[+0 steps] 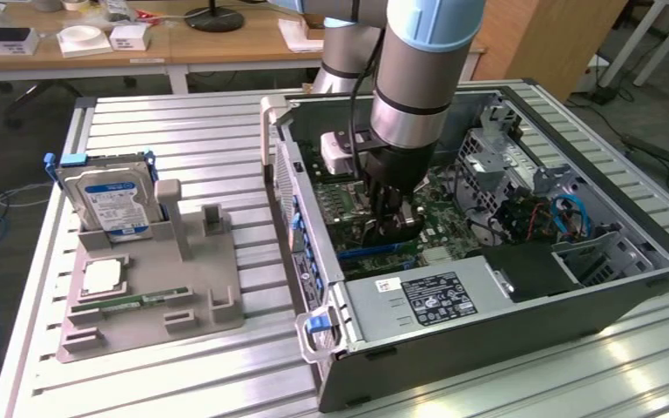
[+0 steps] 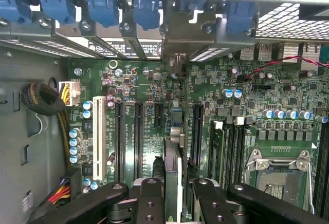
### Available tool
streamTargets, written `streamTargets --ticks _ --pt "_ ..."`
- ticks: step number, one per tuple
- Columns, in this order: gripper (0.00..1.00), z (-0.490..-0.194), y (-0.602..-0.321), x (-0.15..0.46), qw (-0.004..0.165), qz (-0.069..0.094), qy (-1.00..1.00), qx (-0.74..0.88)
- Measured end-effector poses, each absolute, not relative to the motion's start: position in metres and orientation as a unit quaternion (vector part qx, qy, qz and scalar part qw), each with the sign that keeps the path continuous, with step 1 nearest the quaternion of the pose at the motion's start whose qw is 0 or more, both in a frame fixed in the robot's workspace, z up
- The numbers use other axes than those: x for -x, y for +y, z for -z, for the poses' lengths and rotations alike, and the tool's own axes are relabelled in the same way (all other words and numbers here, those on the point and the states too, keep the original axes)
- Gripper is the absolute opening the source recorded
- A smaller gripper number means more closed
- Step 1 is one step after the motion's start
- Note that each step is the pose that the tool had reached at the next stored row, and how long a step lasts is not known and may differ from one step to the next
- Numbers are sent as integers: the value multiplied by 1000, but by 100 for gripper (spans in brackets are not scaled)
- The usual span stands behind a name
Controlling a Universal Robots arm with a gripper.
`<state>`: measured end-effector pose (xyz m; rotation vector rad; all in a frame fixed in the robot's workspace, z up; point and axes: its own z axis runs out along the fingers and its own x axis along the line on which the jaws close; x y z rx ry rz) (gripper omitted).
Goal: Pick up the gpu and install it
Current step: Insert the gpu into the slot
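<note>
In the wrist view the gpu (image 2: 174, 157) is edge-on, a thin green card running lengthwise between my two black fingers (image 2: 150, 201). Its silver end bracket (image 2: 177, 36) stands against the rear slot openings of the case. My gripper (image 2: 176, 206) is shut on the card, low over the green motherboard (image 2: 139, 85), in line with the long black expansion slots. Whether the card's edge sits fully in a slot I cannot tell. In the exterior view my gripper (image 1: 389, 225) reaches straight down into the open computer case (image 1: 613, 300).
A grey fixture (image 1: 195, 287) at the exterior view's left holds a blue-labelled hard drive (image 1: 107, 202), a processor chip (image 1: 102, 277) and a narrow memory stick (image 1: 137, 301). Inside the case are the power supply (image 1: 428, 299), drive cages and cables (image 1: 567, 213). The processor socket (image 2: 277, 175) lies beside the memory slots.
</note>
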<state>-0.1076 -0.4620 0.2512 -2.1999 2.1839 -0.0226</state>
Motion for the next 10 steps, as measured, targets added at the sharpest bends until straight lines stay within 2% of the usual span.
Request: streamTargets --ticks 10 --pt "26 -250 -462 108 21 7 704 710"
